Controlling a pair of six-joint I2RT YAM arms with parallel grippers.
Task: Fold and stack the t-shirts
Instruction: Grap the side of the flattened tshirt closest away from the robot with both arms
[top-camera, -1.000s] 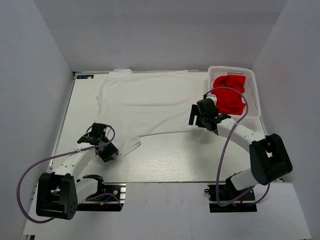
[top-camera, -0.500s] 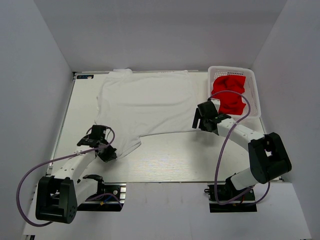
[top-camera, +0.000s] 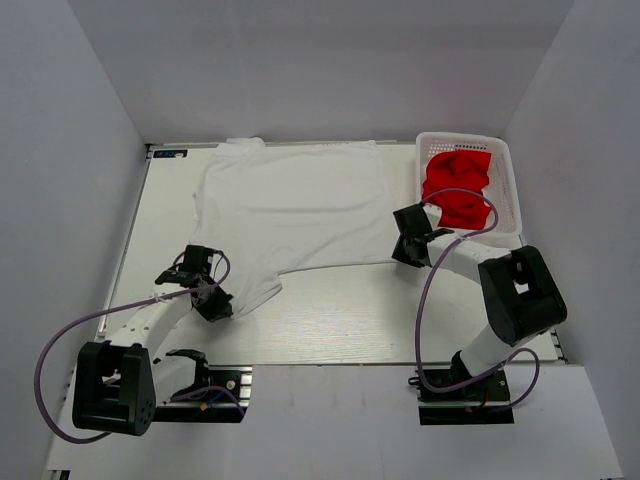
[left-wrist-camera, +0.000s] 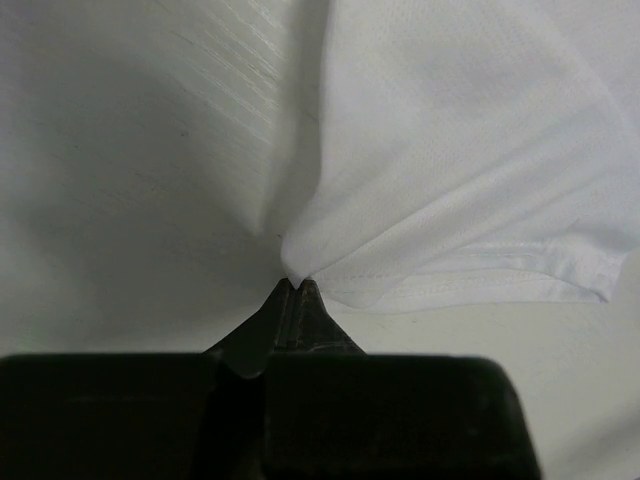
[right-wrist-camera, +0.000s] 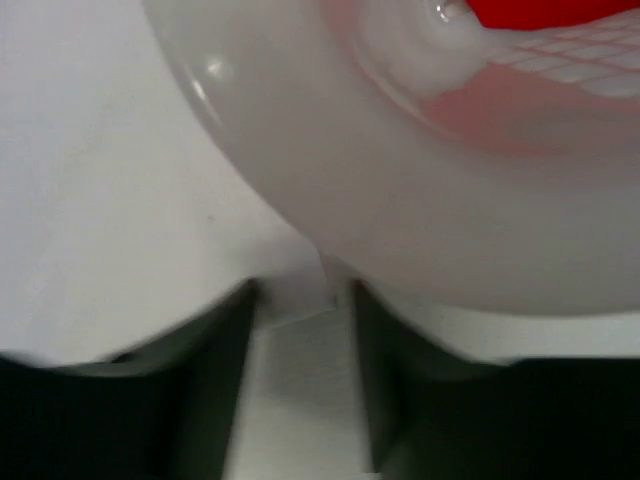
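Left hand (left-wrist-camera: 298, 290) pinched shut on white t-shirt (top-camera: 300, 205) hem, lower left of frame; right hand (right-wrist-camera: 300, 295) fingers apart beside basket (top-camera: 460, 137).

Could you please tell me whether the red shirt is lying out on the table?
No, the red shirt lies bunched inside the basket, as the top view shows.

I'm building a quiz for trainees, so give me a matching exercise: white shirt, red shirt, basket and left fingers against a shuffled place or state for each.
1 white shirt
2 red shirt
3 basket
4 left fingers

a in the basket
b shut on the white shirt
c spread on the table
d at the table's far right corner

Pairs: 1-c, 2-a, 3-d, 4-b
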